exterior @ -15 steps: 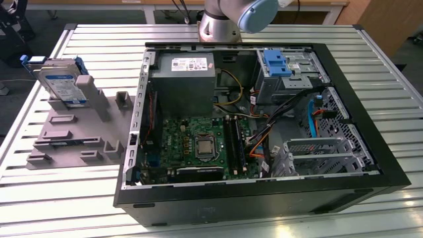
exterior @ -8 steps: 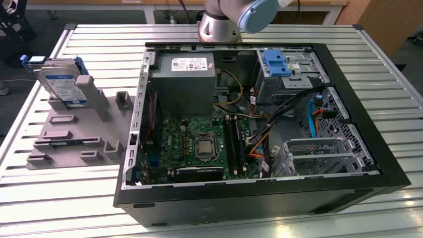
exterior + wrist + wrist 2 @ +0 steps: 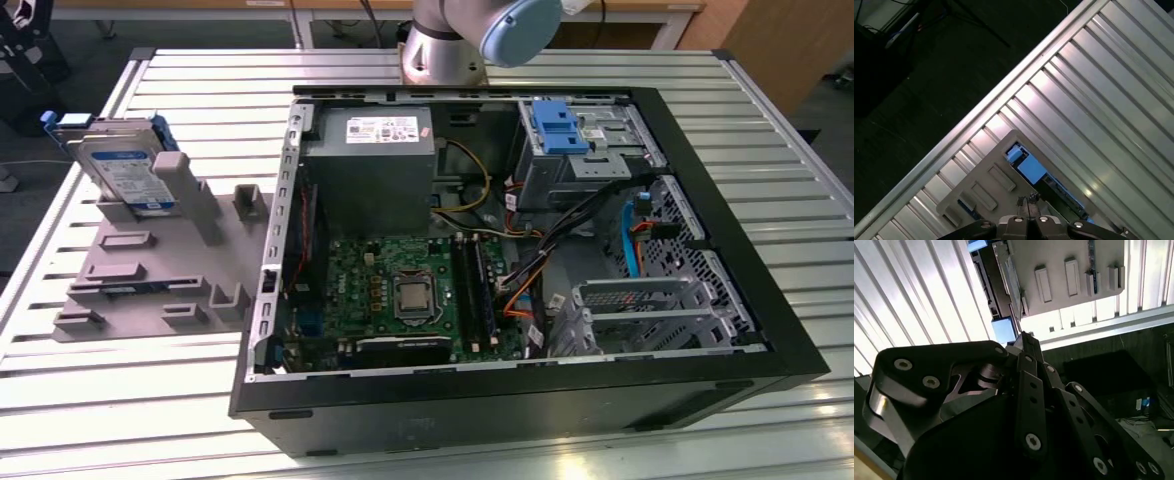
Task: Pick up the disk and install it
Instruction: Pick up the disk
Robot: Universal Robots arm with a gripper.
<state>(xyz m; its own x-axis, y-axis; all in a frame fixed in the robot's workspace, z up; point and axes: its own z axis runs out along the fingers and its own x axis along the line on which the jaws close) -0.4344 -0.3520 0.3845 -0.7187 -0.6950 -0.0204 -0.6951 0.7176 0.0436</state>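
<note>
The disk (image 3: 123,168) is a silver drive with a white-and-blue label in a blue bracket. It stands upright in a grey holder plate (image 3: 150,262) on the table, at the exterior view's left, outside the computer case. Both wrist views look down on it edge-on: the disk (image 3: 996,287) and the disk (image 3: 1029,169) sit below the gripper. My gripper (image 3: 1022,340) hangs above the disk's near end and is apart from it, with its black linkage close to the camera. In the first wrist view the gripper (image 3: 1029,204) points at the disk's edge.
The open black computer case (image 3: 747,330) lies in the middle with the motherboard (image 3: 400,290), a grey power supply (image 3: 371,150) and a blue bracket (image 3: 554,125) in the drive bay. The arm's base (image 3: 447,50) stands behind it. The slatted table's edge (image 3: 979,115) drops to dark floor.
</note>
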